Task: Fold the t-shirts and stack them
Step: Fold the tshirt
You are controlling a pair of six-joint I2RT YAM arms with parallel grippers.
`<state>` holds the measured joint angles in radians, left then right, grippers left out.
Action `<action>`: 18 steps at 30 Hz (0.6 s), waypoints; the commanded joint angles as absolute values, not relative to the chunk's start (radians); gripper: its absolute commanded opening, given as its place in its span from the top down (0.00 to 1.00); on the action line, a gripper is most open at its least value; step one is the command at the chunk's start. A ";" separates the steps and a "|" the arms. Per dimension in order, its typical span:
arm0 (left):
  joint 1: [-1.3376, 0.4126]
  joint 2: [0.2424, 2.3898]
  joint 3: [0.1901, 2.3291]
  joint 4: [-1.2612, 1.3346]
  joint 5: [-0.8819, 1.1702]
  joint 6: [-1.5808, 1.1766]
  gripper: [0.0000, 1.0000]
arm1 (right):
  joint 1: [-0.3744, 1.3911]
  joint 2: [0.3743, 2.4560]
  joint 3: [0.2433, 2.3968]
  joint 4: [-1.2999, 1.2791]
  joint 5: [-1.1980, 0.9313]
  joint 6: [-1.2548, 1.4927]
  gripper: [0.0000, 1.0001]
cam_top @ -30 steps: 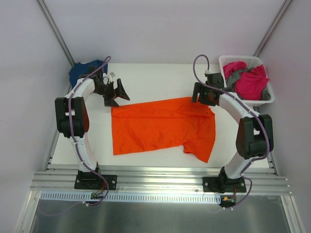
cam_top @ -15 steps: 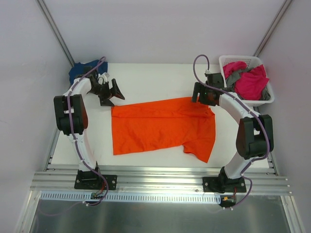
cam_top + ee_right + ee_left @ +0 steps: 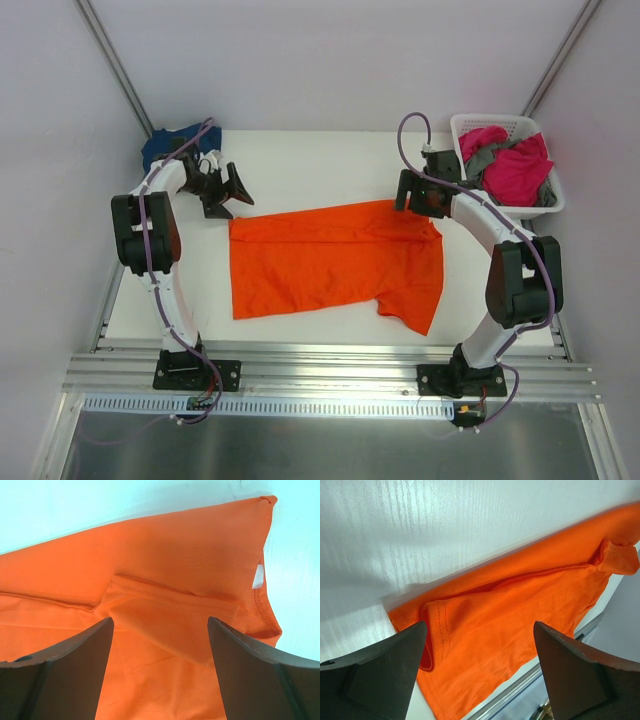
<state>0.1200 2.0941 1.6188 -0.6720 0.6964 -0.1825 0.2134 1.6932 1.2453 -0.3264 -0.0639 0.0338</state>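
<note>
I have two grippers, and both stand wide with nothing between the fingers. My left gripper [image 3: 480, 627] hangs just past the far left corner of the one orange shirt [image 3: 330, 260], above its folded-over hem. My right gripper [image 3: 160, 622] hangs over the same shirt's far right corner, where a sleeve lies folded onto the body. That shirt lies spread on the middle of the table [image 3: 320, 160], with one sleeve sticking out toward the near edge. One navy shirt [image 3: 165, 148] sits bunched at the far left corner, behind my left arm. One basket [image 3: 480, 122] stands at the far right, holding pink cloth [image 3: 520, 170] and grey cloth [image 3: 483, 160] in a heap. I cannot count the shirts in it.
</note>
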 commanded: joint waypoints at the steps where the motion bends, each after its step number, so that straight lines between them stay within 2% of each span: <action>1: 0.130 2.095 1.640 -0.686 0.684 -0.164 0.11 | 0.215 1.677 1.272 -0.316 -0.055 0.031 0.20; 6: 0.133 2.102 1.632 -0.687 0.692 -0.166 0.13 | 0.215 1.684 1.284 -0.318 -0.055 0.034 0.20; 8: 0.135 2.108 1.635 -0.687 0.692 -0.166 0.16 | 0.216 1.687 1.287 -0.321 -0.054 0.034 0.20; 18: 0.138 2.123 1.624 -0.686 0.696 -0.176 0.18 | 0.218 1.678 1.276 -0.319 -0.045 0.028 0.20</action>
<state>0.1265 2.1166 1.6188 -0.6716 0.6945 -0.1829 0.2138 1.6936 1.2457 -0.3264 -0.0631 0.0330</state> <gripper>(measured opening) 0.825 0.801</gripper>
